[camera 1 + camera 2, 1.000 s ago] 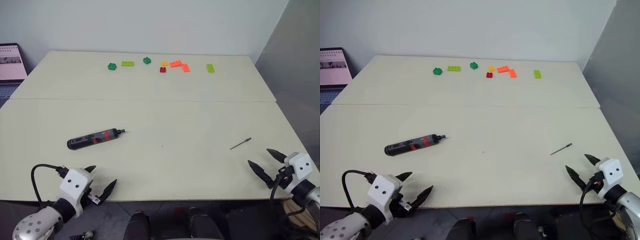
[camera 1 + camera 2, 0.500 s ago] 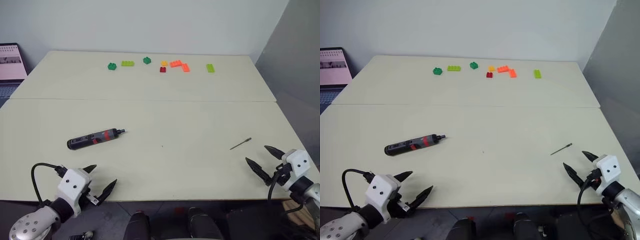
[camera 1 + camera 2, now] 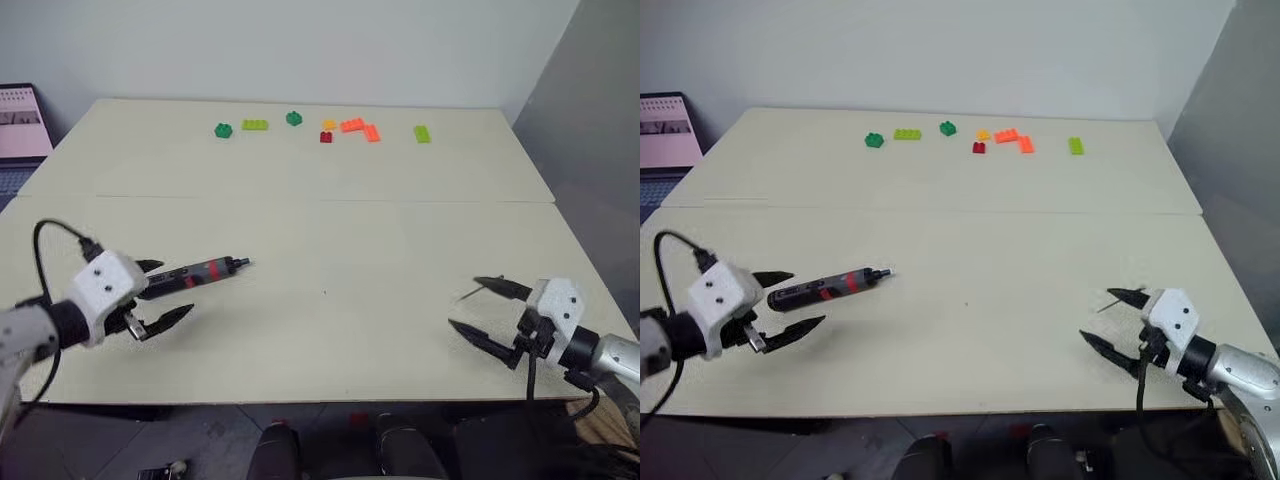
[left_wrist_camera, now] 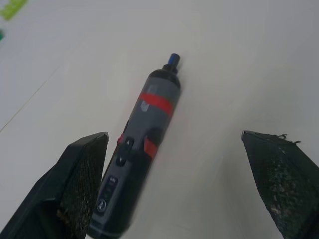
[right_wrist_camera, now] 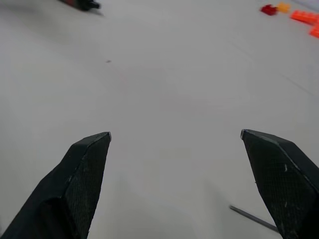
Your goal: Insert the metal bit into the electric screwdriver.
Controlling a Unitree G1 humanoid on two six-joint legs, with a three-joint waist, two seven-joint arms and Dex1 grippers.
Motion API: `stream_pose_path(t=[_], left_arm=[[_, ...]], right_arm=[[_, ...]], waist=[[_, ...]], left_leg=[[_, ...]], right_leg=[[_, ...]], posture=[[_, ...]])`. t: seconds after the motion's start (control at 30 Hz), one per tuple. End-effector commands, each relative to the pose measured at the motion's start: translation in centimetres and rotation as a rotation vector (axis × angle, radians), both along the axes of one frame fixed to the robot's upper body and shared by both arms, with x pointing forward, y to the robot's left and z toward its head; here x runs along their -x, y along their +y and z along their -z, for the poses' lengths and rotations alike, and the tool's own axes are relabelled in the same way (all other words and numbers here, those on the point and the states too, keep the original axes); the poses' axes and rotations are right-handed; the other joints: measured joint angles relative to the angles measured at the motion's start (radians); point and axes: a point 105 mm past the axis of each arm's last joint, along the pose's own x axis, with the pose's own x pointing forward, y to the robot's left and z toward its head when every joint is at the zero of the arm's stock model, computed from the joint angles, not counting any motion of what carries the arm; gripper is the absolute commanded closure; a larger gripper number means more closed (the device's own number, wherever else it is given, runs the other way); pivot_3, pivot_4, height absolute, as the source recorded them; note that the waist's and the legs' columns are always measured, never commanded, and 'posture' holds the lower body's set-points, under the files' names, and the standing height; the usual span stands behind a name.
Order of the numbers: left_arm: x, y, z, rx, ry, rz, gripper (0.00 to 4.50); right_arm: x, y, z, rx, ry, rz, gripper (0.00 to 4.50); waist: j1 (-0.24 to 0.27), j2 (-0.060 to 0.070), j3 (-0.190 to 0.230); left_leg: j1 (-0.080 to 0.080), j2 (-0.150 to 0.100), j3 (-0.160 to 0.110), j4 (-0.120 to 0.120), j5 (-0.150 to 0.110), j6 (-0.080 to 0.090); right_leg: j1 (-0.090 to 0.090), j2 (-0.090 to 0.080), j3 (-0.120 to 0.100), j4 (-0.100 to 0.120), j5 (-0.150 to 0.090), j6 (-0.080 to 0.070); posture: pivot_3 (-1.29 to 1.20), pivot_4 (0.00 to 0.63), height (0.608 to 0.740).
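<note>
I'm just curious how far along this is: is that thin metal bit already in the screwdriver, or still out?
Out. The metal bit lies loose on the table, far from the electric screwdriver, whose tip is bare.

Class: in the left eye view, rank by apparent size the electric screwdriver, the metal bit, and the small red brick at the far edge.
1. Electric screwdriver
2. Metal bit, partly hidden by the right gripper
3. Red brick, though it lies farthest from the camera, so its true size is unsure
</note>
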Motion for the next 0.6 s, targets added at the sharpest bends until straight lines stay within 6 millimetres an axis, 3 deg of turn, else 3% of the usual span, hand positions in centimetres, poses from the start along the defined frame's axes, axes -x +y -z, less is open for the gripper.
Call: stream_pose_path(t=[0.03,0.33,0.6], left_arm=[[-0.7,0.0,-0.2,-0.084,0.077,0.083,0.01],[-5.8,-1.0,1.0,-0.223,0.245,0.156,0.01],[-8.5,-1.9,1.7,-0.266,0.299,0.167,0.01]], right_arm=[[1.2,1.8,-1.3,0.018,0.024,-0.131,0.12],[1.3,3.5,-3.5,0.047,0.08,-0.225,0.12],[1.3,5.0,-3.4,0.035,0.095,-0.224,0.12]], waist=[[-0.001,0.0,0.001],[0.003,0.001,0.003],[0.001,0.0,0.004]], left_leg=[[0.0,0.0,0.0,0.0,0.0,0.0],[-0.001,0.0,-0.001,0.003,0.0,0.0],[-0.003,0.0,-0.006,0.003,0.0,0.0]], right_leg=[[0.0,0.0,0.0,0.0,0.0,0.0],[0.0,0.001,-0.001,0.002,0.002,0.004],[0.001,0.002,-0.004,0.002,0.005,0.004]], posture=[[0.0,0.15,0.74],[0.0,0.15,0.74],[0.0,0.15,0.74]])
